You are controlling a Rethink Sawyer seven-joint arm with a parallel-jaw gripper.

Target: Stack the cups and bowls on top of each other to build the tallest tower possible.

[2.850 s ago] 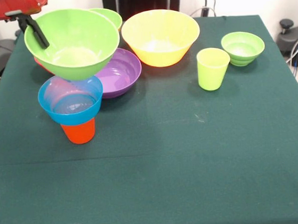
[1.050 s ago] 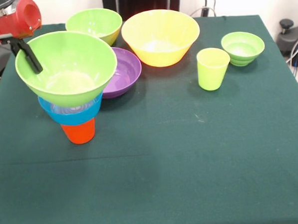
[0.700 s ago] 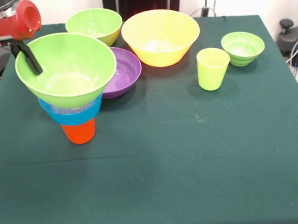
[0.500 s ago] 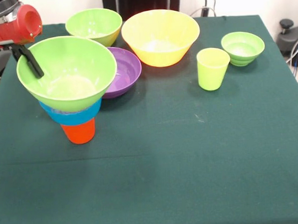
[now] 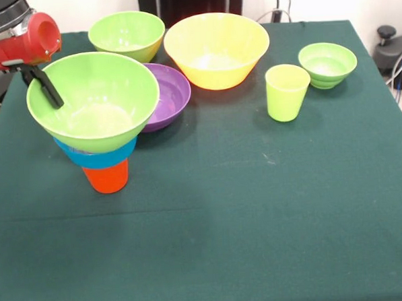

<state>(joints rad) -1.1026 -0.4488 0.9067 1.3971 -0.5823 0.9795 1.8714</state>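
The tower stands at the left: an orange cup (image 5: pixel 106 177) upright on the cloth, a blue bowl (image 5: pixel 93 156) on it, and a large lime green bowl (image 5: pixel 94 105) seated in the blue one. My gripper (image 5: pixel 50 99) comes in from the upper left and is shut on this green bowl's left rim. One black finger (image 5: pixel 48 90) shows inside the bowl; the other is hidden behind its wall. A purple bowl (image 5: pixel 169 91), a yellow bowl (image 5: pixel 216 48), a second green bowl (image 5: pixel 127 33), a small green bowl (image 5: pixel 327 64) and a lime green cup (image 5: pixel 287 92) stand loose.
The purple bowl sits close behind the tower's right side. The green tablecloth (image 5: pixel 259 221) reaches the front edge. The arm's red body (image 5: pixel 27 41) hangs over the table's far left corner.
The gripper has carried the large green bowl over to the blue bowl and lowered it. In the last second the bowl sank further and shifted slightly right.
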